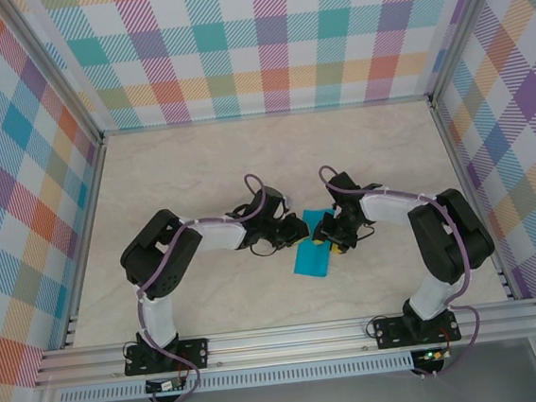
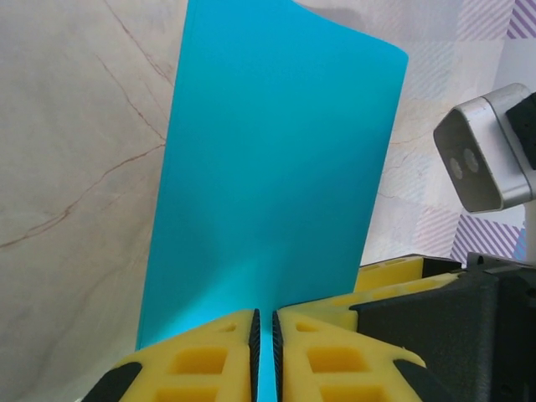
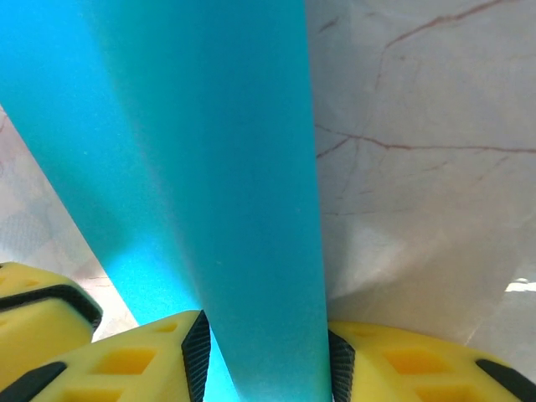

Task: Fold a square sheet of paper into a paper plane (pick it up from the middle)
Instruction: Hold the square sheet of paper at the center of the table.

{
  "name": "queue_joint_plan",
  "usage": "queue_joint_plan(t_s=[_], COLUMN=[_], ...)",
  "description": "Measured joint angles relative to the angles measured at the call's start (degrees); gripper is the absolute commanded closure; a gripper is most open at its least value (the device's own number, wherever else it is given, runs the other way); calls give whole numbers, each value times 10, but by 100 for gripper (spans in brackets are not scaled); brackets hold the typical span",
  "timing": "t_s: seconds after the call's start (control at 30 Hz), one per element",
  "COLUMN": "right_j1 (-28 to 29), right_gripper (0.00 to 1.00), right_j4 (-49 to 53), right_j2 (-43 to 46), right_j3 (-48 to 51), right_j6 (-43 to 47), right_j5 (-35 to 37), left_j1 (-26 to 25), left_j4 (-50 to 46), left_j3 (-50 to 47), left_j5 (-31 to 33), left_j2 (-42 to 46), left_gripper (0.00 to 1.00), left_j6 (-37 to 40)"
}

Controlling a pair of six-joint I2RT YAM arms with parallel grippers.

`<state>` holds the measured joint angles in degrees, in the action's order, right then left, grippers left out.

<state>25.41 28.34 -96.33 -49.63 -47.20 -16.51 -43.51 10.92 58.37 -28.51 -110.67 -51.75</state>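
**Both claws are at the teal sheet, mid-fold**

The square sheet of paper [image 1: 311,257] lies between the two claws. The left claw [image 2: 265,327] is almost together at its left edge, and the right claw [image 3: 266,339] stands wider, open around a bowed band on its right side. If, once the claws close, the arms pull apart or twist unevenly, the thin paper could tear or slip from the pads, and squeezing that bowed band could set a crooked crease. From above, the claws cover the sheet's long sides near their middle. How many layers each claw will grip cannot be told.
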Motion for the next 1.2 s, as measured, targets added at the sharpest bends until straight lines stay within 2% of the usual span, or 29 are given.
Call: queue_joint_plan(t_s=[0.67,0.87,1.03,1.13,1.2], right_j1=[-1,0,-2,-3,-3], right_gripper=[55,48,37,37,42], right_j4=[0,-7,32,56,56], right_j2=[-3,18,73,150,196], right_j3=[1,1,1,0,0], right_j6=[0,1,9,12,13], right_j5=[-3,-5,44,75,86], left_j1=[-5,-6,-6,-6,-6], left_j4=[-54,-67,-70,-72,-72], left_j3=[22,26,26,26,26], left_j5=[3,7,9,10,11], left_j2=[-24,-24,-24,-24,-24], left_gripper=[92,93,95,96,98], left_j6=[20,34,41,45,47])
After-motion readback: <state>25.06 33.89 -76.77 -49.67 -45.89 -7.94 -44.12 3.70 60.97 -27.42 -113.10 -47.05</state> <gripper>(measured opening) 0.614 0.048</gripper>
